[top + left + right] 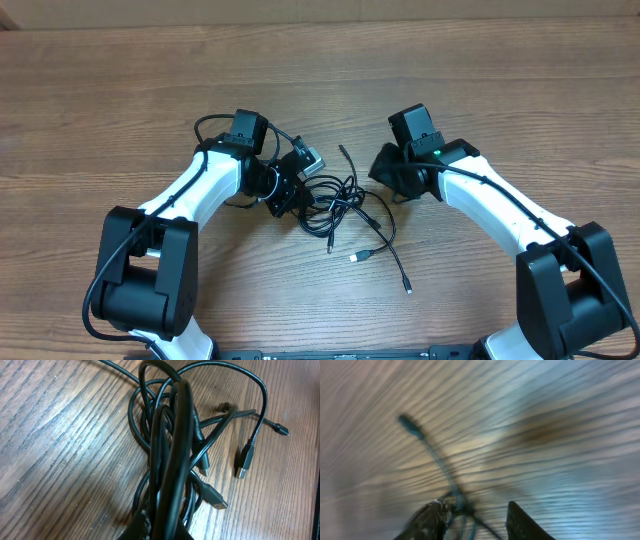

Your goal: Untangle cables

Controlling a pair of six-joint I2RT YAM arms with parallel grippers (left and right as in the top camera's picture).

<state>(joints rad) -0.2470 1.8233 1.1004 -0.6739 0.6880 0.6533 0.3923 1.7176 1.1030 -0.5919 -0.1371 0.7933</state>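
My left gripper [289, 190] sits at the left edge of the cables [345, 200], clamped tight on a bunch of strands. From the left wrist camera, the cables [172, 455] rise out of the grip as a thick black bundle towards the lens, then spread into loops on the table [60, 435]. Beyond the bundle to the right lie a silver-tipped plug [218, 501] and a black plug [243, 462], both flat on the wood.

From overhead, the tangle lies in the middle of the table [500, 80], between the two arms. Loose ends trail out of it towards the near side, and one thin end [341, 150] points to the far side.

My right gripper [383, 166] is just right of the tangle. Its wrist picture is badly blurred. I see the right gripper [475, 510] with its fingers [427, 520] parted, a single cord [437, 462] running up through the gap close to the left finger and ending in a small plug tip [409, 422]. I cannot tell whether that cord touches the finger.
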